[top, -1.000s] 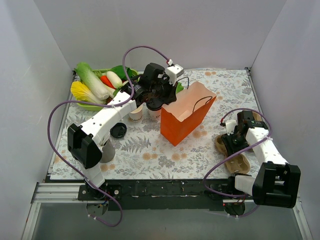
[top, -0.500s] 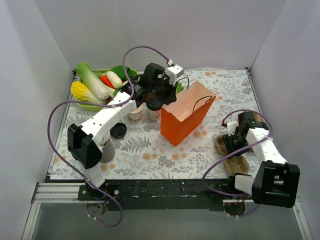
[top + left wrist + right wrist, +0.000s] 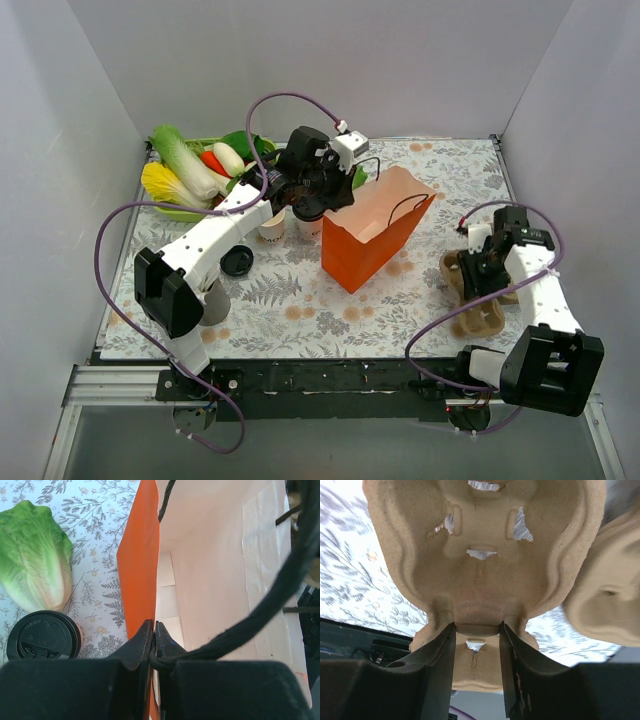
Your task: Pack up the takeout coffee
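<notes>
Orange is the colour of the paper bag (image 3: 365, 245), which stands open in the middle of the flowery table (image 3: 300, 310). It is white inside. The left gripper (image 3: 153, 630) has its two black fingers pressed tight together on the bag's top edge, and the bag's black string handle (image 3: 240, 625) runs out from between them.

The takeout coffee (image 3: 42, 642) stands on the table just outside the bag, right by the left gripper. It is a small cup with a round black lid. The lid has raised letters on it, but they are too small to read. A green lettuce (image 3: 35, 560) lies near it.

From above, a white cup with no lid (image 3: 271, 228) stands close by. It has a brown mark that cannot be read. A loose black lid (image 3: 237, 262) lies on the table near that cup.

The right gripper (image 3: 476, 630) is far from the bag. Its fingers are clamped on the narrow middle of a brown cardboard cup tray (image 3: 480, 555). Another brown tray (image 3: 605, 590) is just beside it.
</notes>
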`<state>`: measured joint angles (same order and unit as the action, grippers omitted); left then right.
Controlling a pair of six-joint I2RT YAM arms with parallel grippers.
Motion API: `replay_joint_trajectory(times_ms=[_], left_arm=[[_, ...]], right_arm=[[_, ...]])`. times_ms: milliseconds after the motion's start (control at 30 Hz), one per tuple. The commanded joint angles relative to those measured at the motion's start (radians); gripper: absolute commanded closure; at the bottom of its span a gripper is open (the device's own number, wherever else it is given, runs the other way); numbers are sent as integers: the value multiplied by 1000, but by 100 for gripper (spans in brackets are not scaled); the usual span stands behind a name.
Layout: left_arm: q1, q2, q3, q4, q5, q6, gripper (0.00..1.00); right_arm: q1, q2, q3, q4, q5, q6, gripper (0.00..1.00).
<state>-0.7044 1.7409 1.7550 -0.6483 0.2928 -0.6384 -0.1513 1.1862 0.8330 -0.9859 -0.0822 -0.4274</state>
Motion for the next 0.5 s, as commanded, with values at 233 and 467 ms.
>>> replay_joint_trajectory(times_ms=[233, 467], left_arm=[[0, -133, 1, -175, 226, 247, 100], [0, -170, -20, -180, 267, 315, 100]], right_arm=[[-8, 12, 583, -82, -318, -48, 99], [-8, 65, 851, 131, -793, 27, 99]])
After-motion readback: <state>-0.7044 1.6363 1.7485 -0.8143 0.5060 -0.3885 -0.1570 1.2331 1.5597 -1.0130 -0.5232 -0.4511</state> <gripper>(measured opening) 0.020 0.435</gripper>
